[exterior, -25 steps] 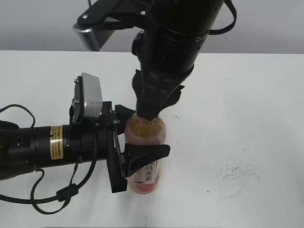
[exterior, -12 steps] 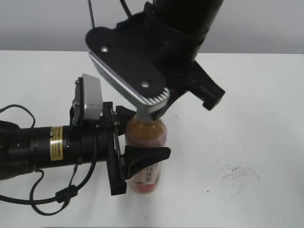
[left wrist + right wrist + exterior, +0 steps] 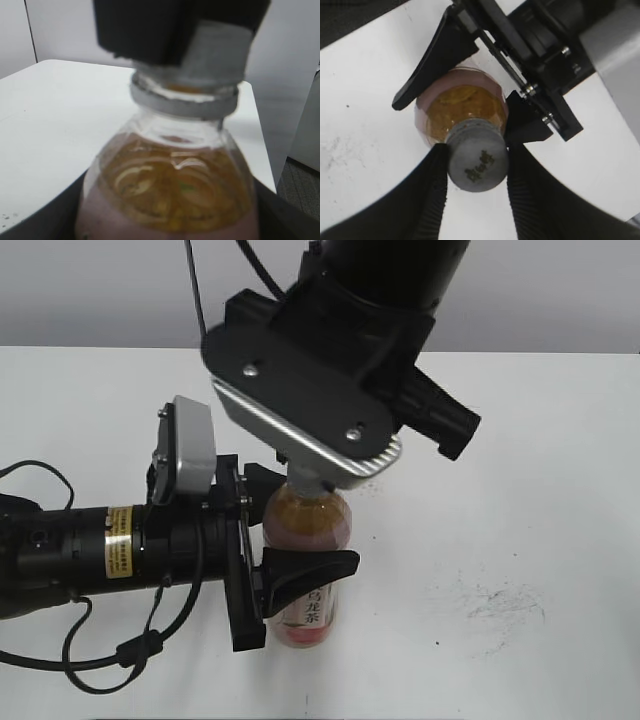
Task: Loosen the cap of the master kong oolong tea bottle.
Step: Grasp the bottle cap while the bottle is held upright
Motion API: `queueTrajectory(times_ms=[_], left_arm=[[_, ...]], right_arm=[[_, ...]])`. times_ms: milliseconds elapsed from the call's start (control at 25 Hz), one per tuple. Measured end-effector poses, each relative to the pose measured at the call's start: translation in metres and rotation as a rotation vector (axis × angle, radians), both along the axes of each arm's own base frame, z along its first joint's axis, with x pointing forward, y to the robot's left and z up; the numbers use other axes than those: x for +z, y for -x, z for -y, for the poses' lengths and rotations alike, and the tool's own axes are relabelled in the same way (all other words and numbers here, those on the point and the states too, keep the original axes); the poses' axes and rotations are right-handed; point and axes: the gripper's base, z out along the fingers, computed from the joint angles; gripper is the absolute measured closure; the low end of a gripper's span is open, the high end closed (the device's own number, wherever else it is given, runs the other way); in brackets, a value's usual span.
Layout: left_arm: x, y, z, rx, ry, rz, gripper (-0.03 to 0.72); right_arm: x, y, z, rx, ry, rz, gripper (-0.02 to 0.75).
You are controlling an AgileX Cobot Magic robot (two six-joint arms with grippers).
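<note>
Twisting cap [image 3: 477,159] w/ right gripper [image 3: 476,165] clamped on it; left gripper [image 3: 285,530] clamping bottle [image 3: 305,570] body; keeping both grips firm, no slipping.

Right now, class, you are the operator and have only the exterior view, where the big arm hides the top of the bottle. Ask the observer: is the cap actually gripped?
Observer: Yes. In the right wrist view the right gripper has a finger pressed against each side of the cap.
Operator: Is the cap's top covered?
Observer: No, its top is bare and shows a small dark mark.
Operator: What is below the cap?
Observer: The left wrist view shows a grey ring round the neck, and the tea fills the bottle only to the shoulder.
</note>
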Motion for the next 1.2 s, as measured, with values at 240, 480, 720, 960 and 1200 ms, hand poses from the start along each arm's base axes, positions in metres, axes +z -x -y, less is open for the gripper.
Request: queueTrajectory(times_ms=[240, 480, 720, 960, 1200], left_arm=[[0.0001, -0.0011, -0.0002, 0.014, 0.004, -0.013, 0.241], [0.0001, -0.0011, -0.0002, 0.015, 0.005, -0.015, 0.241], [0.0002, -0.0016, -0.0003, 0.021, 0.005, -0.017, 0.241], [0.0001, -0.0019, -0.0004, 0.025, 0.006, -0.022, 0.241], [0.0001, -0.0019, -0.0004, 0.025, 0.006, -0.022, 0.241]], right_arm=[[0.0003, 0.0014, -0.0015, -0.513, -0.050, -0.172, 0.162], [0.0000, -0.0002, -0.0001, -1.200, -0.091, -0.357, 0.152], [-0.0007, -0.0069, 0.0052, -1.879, -0.174, -0.452, 0.151], [-0.0016, -0.0073, 0.0050, -1.998, -0.190, -0.486, 0.179], [-0.0073, -0.0073, 0.0013, -1.991, -0.161, -0.510, 0.283]])
